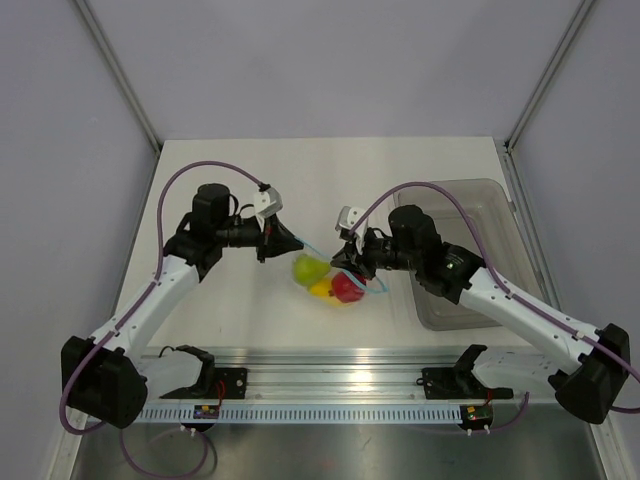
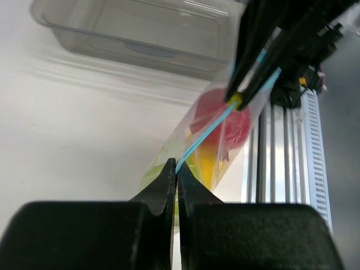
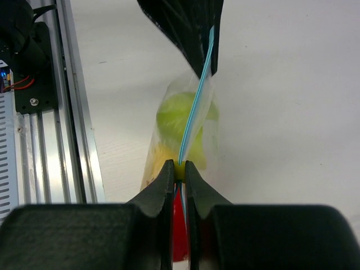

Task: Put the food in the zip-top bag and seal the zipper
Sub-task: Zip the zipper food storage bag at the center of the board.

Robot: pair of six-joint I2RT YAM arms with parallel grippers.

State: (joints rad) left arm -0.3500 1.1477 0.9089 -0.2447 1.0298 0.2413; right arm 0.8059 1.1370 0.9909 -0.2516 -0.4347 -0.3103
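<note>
- Zip-top bag [image 1: 326, 276] sits mid-worktop [image 1: 400, 170], between the two sets of jaws. All of the food is inside: yellow-green fruit [image 1: 307, 268] on the left, yellow fruit [image 1: 321, 289] in the middle, red fruit [image 1: 347, 288] on the right.
- Left jaws: clenched on the left end of the zipper [image 2: 205, 134]. In my left wrist view, the blue strip runs straight out from between the tips.
- Between the two pinches, the zipper is stretched taut and reads as one thin line. Its long axis runs jaw to jaw, slanting a little toward the near-right in the top view. The bag's belly and the fruit hang below that line, toward me. I can't tell whether they rest on the worktop.
- Right jaws: clenched partway along the strip, over the red fruit. A small yellow speck shows at the pinch, and I can't make out what it is.
- Grey bin [image 1: 480, 205] stands further right, clear of the bag.
- My read: filling is done and sealing is what remains. Both arms are already on the strip, so any sliding pinch has to travel along that jaw-to-jaw line, not across it. I can't confirm how much of the seam is already pressed shut.
</note>
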